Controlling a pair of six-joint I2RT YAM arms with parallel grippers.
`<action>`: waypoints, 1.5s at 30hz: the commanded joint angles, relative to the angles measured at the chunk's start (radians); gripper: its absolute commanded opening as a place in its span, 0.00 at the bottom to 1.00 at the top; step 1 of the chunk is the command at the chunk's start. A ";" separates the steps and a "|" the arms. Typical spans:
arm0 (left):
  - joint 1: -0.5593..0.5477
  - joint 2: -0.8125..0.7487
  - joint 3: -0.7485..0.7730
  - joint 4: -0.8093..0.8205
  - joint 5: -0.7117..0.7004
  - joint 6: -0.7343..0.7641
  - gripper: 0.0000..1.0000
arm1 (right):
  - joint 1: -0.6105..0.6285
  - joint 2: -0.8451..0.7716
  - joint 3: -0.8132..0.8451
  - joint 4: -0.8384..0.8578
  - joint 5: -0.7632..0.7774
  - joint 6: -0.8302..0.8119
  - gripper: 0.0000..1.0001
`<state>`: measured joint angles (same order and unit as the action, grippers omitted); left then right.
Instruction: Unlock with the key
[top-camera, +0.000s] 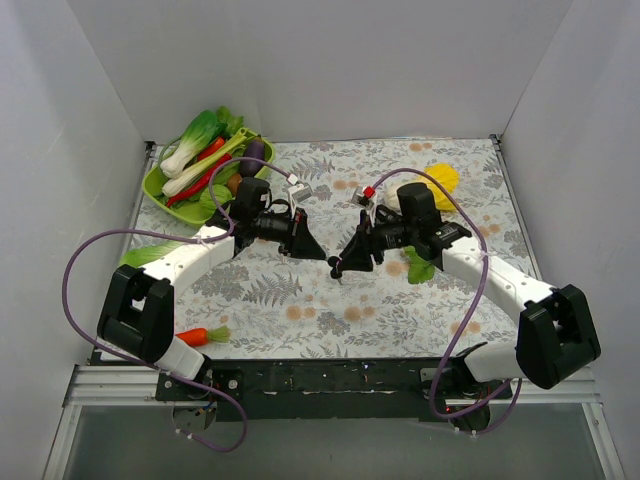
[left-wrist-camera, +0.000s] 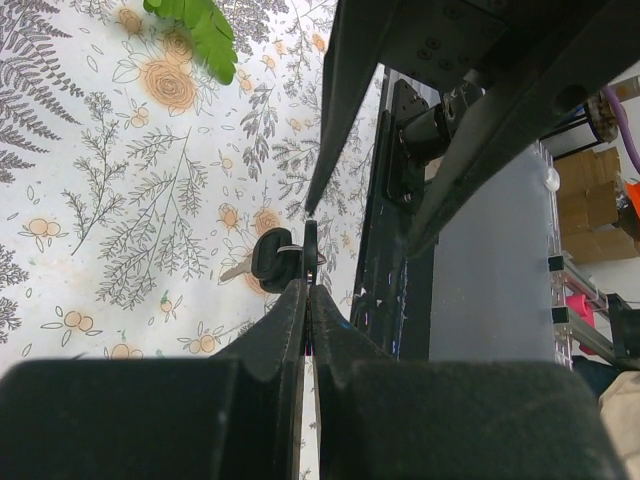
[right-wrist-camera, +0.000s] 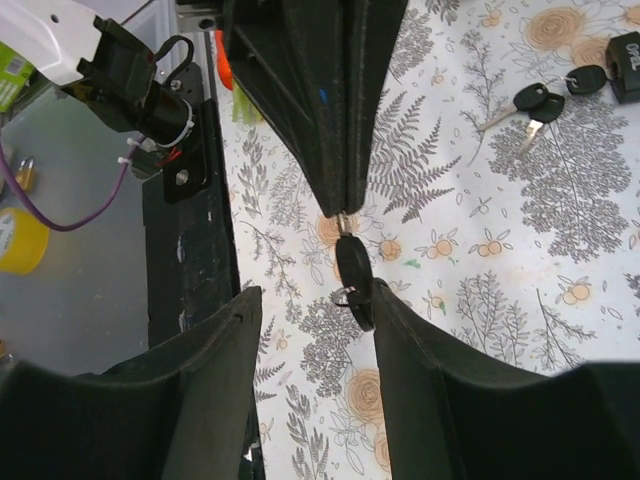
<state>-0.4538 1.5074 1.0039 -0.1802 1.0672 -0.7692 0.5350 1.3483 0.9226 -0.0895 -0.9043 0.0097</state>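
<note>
Black-headed key (right-wrist-camera: 352, 270) up in the air over the middle of the table (top-camera: 300, 300), and the left gripper (right-wrist-camera: 343, 205) has it: jaws pressed together on the metal end, the head and its little ring sticking out past the fingertips. The key's long axis runs left to right across the table, straight along the line between the two arms, with the head pointing at the right gripper (right-wrist-camera: 315, 295).

That right gripper sits tip to tip with the left one, fingers apart, one on either side of the head. The far-side finger looks to be brushing the plastic, the near-side one is clear of it. So the right arm is the free one and the closest; for a hand-over it would only need to close squarely on the head.

Out toward the far edge lie two spare keys (right-wrist-camera: 530, 100) flat on the fern-print cloth, next to a dark block (right-wrist-camera: 625, 60), likely the lock, cut off by the frame.
</note>
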 joint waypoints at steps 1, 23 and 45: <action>0.001 -0.058 0.039 -0.007 0.040 0.021 0.00 | -0.013 -0.006 0.039 -0.019 -0.005 -0.024 0.56; 0.001 -0.062 0.036 -0.005 0.034 0.021 0.00 | 0.014 0.063 -0.008 0.143 -0.062 0.081 0.50; 0.001 -0.064 0.033 -0.004 0.010 0.024 0.00 | 0.029 0.091 -0.013 0.145 -0.084 0.088 0.35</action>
<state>-0.4538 1.4921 1.0054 -0.1886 1.0847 -0.7628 0.5476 1.4193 0.9176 0.0269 -0.9459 0.0994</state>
